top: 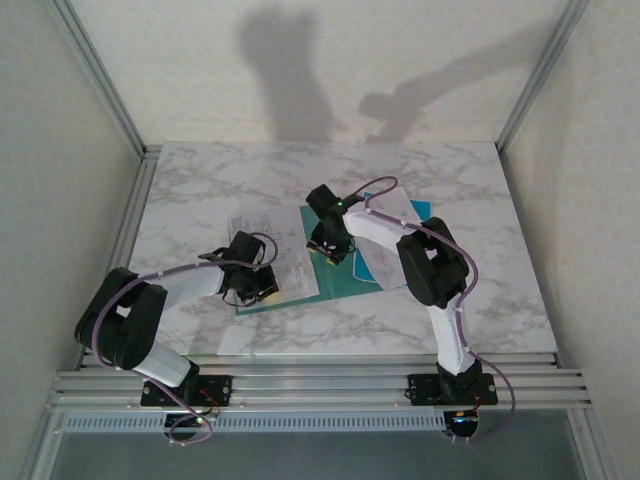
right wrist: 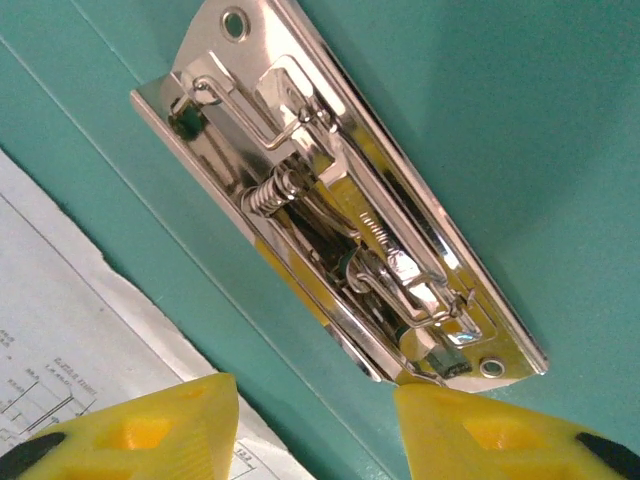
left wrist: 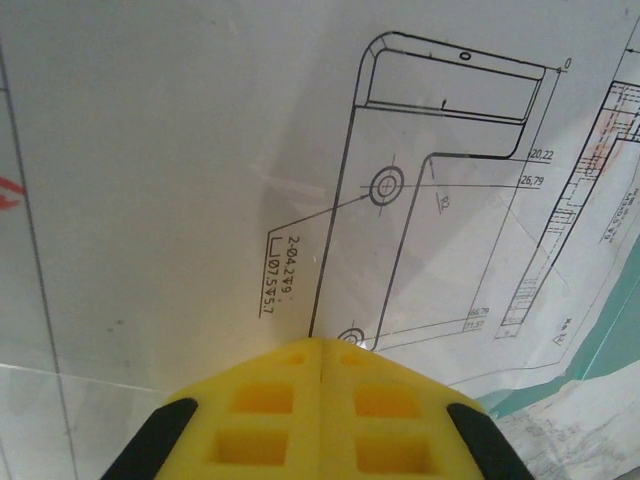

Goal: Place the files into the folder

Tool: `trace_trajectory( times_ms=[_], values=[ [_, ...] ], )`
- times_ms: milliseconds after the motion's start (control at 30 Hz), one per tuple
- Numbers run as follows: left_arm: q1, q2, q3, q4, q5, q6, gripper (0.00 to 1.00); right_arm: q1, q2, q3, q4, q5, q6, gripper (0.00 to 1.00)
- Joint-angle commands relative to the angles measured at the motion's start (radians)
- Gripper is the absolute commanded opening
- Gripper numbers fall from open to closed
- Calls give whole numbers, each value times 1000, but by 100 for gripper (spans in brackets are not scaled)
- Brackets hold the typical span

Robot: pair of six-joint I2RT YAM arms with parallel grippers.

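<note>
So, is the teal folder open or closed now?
Open. The folder lies spread flat: its metal spring clip is uncovered, and a printed sheet overlaps the inner face.

The tabletop (top: 200,175) lies bare along its far edge and near corners. Mid-table, the left gripper (top: 260,292) and right gripper (top: 326,254) crowd the folder (top: 335,286), its raised metal clip (right wrist: 340,200) just before the right one.

folder (top: 340,285) partly hidden by r arm (top: 430,265); files (left wrist: 200,150) drawing cut off
</note>
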Motion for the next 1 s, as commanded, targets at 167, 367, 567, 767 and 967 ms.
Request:
trace_trajectory(
  times_ms=[167, 367, 567, 767, 967],
  values=[
    [-9, -10, -26, -45, -30, -12, 0, -14, 117, -19, -148, 135, -40, 49],
    [-7, -20, -34, -54, -33, -12, 0, -23, 124, -13, -157, 151, -60, 49],
    [-5, -27, -42, -55, -35, -13, 0, -23, 61, 24, -163, 170, -95, 49],
    [-4, -25, -40, -57, -37, -12, 0, -3, -11, 155, -222, 182, -134, 50],
    [0, -18, -30, -57, -37, -7, 0, 3, -159, 137, -183, 147, -100, 55]
  ],
)
